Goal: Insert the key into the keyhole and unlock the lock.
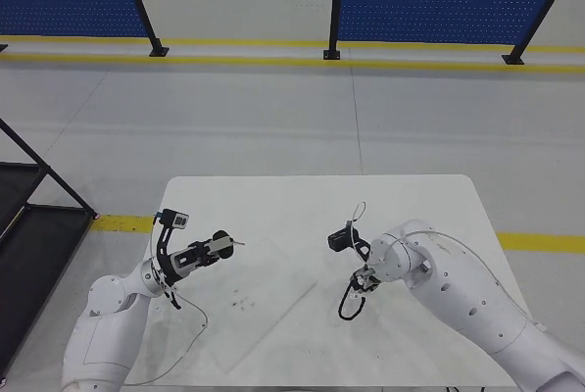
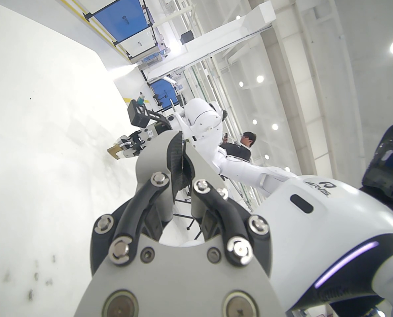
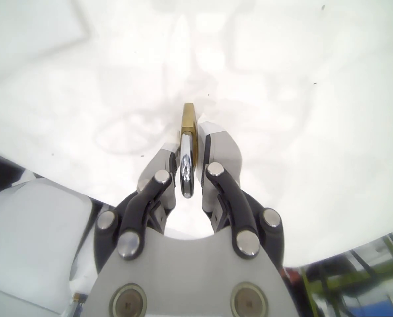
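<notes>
Right tool (image 3: 191, 138) clamps lock (image 3: 188, 117), body protruding; left tool (image 2: 180, 143) pinches key (image 1: 237, 238).

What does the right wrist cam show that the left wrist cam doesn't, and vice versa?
Right wrist, not left: the lock close up, its chrome shackle edge-on between the fingers of the right end effector.
Left wrist, not right: the left end effector, shut, with a thin sliver, likely the key, pinched between its pads; the right arm behind it.
Both: the brass lock gripped by the right end effector, and the white table.
</notes>
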Controlling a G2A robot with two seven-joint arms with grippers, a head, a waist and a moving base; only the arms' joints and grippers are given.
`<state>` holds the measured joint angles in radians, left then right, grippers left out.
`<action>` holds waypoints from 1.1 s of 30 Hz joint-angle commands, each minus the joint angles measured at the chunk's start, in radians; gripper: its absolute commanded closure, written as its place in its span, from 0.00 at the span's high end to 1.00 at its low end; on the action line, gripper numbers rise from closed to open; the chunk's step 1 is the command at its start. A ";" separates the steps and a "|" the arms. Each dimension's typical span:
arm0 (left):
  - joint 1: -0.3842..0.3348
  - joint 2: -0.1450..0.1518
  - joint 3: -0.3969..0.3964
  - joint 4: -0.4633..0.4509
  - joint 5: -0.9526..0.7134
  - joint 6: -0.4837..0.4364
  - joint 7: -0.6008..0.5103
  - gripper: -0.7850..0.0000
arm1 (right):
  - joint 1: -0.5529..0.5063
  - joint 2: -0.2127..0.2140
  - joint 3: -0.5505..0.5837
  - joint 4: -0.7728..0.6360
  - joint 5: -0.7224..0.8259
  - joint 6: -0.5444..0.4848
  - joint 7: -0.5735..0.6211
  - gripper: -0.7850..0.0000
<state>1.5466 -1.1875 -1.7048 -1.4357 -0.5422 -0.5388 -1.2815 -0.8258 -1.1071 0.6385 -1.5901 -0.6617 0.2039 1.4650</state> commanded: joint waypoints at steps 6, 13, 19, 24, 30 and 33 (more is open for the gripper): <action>0.000 0.000 0.000 0.000 0.000 0.000 0.000 0.00 | -0.119 0.028 0.202 -0.099 0.250 -0.041 -0.235 0.00; 0.000 0.000 0.000 0.000 0.000 0.000 0.000 0.00 | -0.237 0.034 0.337 -0.073 0.599 -0.328 -0.443 0.00; 0.000 0.000 0.000 0.000 0.000 0.000 0.000 0.00 | -0.242 0.014 0.326 0.065 0.884 -0.497 -0.449 0.00; 0.000 0.000 0.000 0.000 0.000 0.000 0.000 0.00 | -0.218 -0.001 0.293 0.144 0.977 -0.538 -0.425 0.00; 0.000 0.000 0.000 0.000 0.000 0.000 0.000 0.00 | -0.218 -0.001 0.293 0.144 0.977 -0.538 -0.425 0.00; 0.000 0.000 0.000 0.000 0.000 0.000 0.000 0.00 | -0.218 -0.001 0.293 0.144 0.977 -0.538 -0.425 0.00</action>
<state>1.5466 -1.1875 -1.7048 -1.4357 -0.5422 -0.5388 -1.2815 -1.0438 -1.1082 0.9315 -1.4462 0.3151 -0.3340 1.0398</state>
